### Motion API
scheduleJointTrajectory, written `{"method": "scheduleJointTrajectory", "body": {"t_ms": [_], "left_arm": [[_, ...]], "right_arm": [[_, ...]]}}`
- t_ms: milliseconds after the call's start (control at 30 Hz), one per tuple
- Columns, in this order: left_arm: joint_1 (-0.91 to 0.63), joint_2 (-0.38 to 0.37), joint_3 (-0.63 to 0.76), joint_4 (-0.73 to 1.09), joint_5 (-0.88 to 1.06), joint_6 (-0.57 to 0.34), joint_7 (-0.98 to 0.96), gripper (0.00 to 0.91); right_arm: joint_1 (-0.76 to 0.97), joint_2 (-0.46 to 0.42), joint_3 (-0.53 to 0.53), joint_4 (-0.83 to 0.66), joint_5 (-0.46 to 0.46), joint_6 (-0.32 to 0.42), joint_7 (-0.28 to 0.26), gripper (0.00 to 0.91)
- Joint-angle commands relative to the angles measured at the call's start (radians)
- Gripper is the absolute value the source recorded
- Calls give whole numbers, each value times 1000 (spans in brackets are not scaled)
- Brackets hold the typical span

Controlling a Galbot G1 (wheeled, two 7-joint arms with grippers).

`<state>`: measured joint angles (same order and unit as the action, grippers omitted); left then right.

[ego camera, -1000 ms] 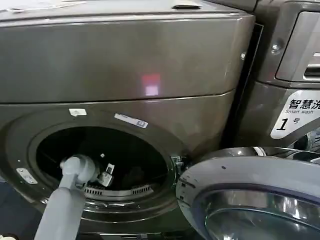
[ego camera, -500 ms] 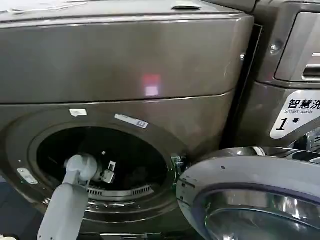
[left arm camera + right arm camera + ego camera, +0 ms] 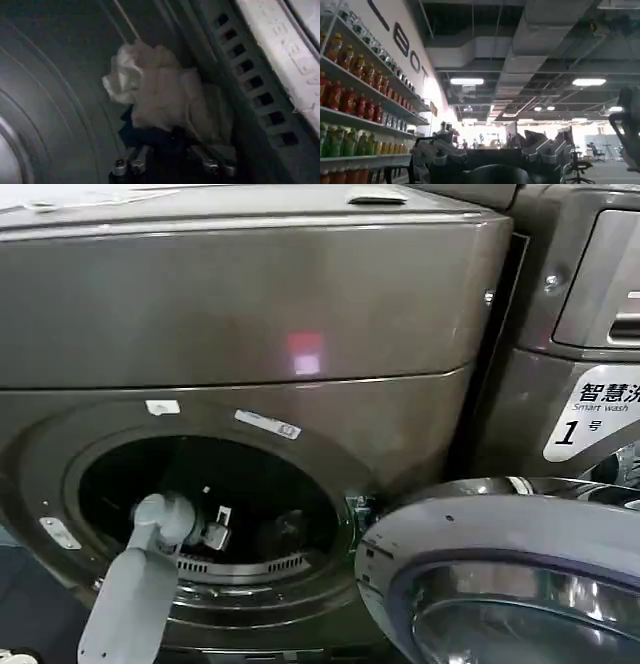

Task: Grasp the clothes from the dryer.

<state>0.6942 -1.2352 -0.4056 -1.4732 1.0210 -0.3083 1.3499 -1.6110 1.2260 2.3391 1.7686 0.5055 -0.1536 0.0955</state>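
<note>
The dryer [image 3: 250, 304] is a bronze-brown front loader with its round porthole [image 3: 345, 484] open. My left arm reaches through it, and the left gripper [image 3: 212, 530] sits low inside the dark drum. In the left wrist view the clothes [image 3: 160, 95] are a small crumpled bundle, pale on top and dark blue underneath, lying on the drum wall. The left gripper [image 3: 170, 164] is open, its fingertips [image 3: 120, 167] spread on either side of the bundle's dark blue edge. My right gripper [image 3: 492, 150] is open and holds nothing, pointing off into the room.
The dryer's door [image 3: 500, 574] hangs open at the lower right, close to the porthole. A second machine [image 3: 580, 304] with a white "1" sticker [image 3: 595, 419] stands to the right. A perforated vent strip [image 3: 250, 82] lines the drum's mouth beside the bundle.
My left arm has edged a little to the right inside the drum. Nothing has been taken hold of.
</note>
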Motion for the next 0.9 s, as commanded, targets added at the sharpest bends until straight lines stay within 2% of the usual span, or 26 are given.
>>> {"method": "scheduleJointTrajectory", "body": {"t_ms": [33,267,467,633,700,767,867,900], "left_arm": [[-31,-16,-12,-37,-122,145,-13,0],[-67,-23,18,-28,-131,201,-194,0],[-90,-62,17,28,-165,255,-533,0],[-63,-123,0,-26,-227,429,-811,0],[-23,-160,-17,-85,-290,561,-884,0],[22,-192,-34,-139,-385,640,-967,0],[78,-218,-54,-186,-452,664,-1087,0],[91,-226,-57,-198,-482,676,-1120,0]], "right_arm": [[0,-3,-3,-3,1,3,0,907],[2,0,-10,-4,1,4,1,907],[1,2,-16,2,7,10,-6,907],[-1,-1,-24,44,27,-19,-27,907],[3,0,-30,55,26,-14,-35,907],[0,6,-34,63,16,-16,-47,907],[6,2,-33,72,18,-7,-31,907],[5,-1,-42,66,19,33,-22,907]]}}
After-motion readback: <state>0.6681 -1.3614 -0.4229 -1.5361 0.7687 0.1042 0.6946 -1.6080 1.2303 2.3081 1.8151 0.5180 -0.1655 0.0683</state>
